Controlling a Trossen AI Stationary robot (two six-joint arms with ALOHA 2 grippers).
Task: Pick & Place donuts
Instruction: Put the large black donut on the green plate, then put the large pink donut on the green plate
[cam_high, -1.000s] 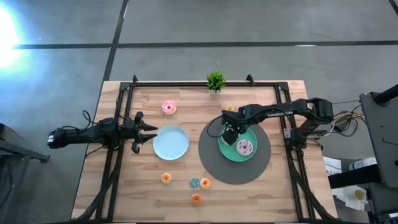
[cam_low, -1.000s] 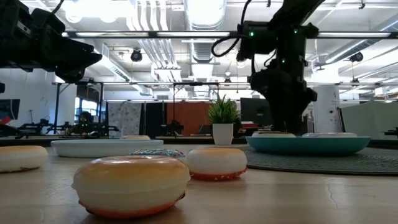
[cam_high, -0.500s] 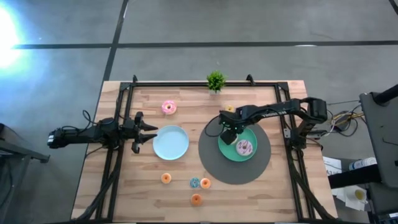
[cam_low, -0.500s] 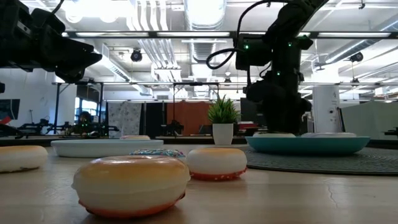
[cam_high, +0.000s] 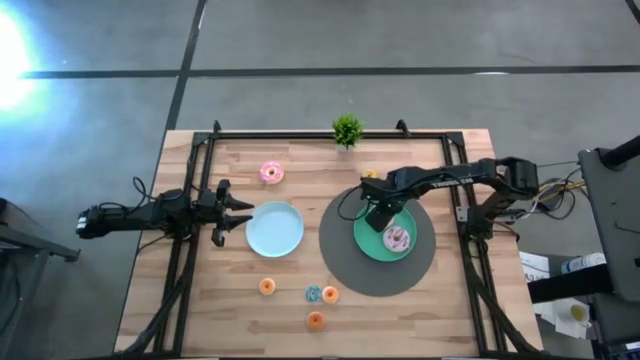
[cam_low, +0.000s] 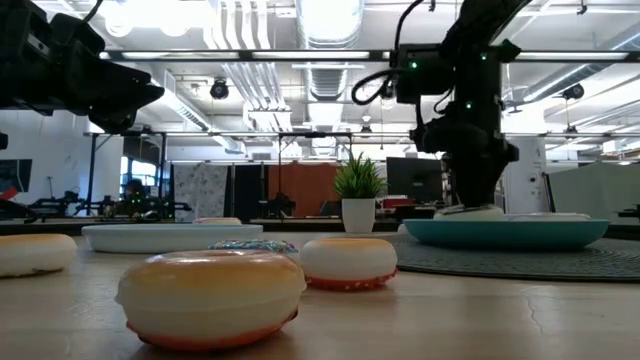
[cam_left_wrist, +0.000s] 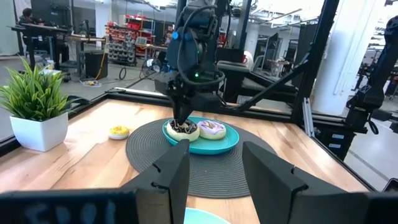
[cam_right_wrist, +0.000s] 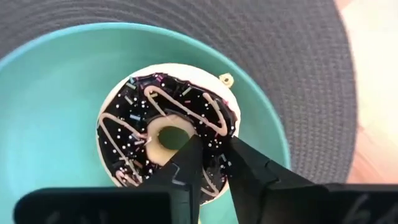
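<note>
A dark chocolate donut (cam_right_wrist: 124, 130) lies flat on the teal plate (cam_high: 385, 259) beside a pale sprinkled donut (cam_high: 397, 238). My right gripper (cam_right_wrist: 211, 144) stands over the plate (cam_right_wrist: 50, 112), shut on the chocolate donut. A pink donut (cam_high: 271, 172) lies on the wood at the far left. Orange and blue mini donuts (cam_high: 313, 293) lie near the front edge, and a yellow one (cam_high: 369, 174) lies behind the mat. My left gripper (cam_high: 235, 208) hangs open to the left of the light-blue plate (cam_high: 274, 228), with nothing between its fingers. My right gripper has the chocolate donut's ring (cam_right_wrist: 212, 134) between its two fingers, on one side of the hole. One finger (cam_right_wrist: 186, 163) stands at the hole's edge, the other (cam_right_wrist: 245, 163) at the outer rim. The fingers come from above, pointing down. The donut lies flat on the teal plate.
The teal plate rests on a round grey mat (cam_high: 340, 255). A small green plant (cam_high: 347, 130) stands at the far edge. A black frame (cam_high: 190, 200) runs along the left, right and far sides of the table.
My right gripper swung a little toward the table's left, then came back right and down onto the chocolate donut, its fingers drawing together on the ring. The teal plate has slid slightly toward the table's right edge.
</note>
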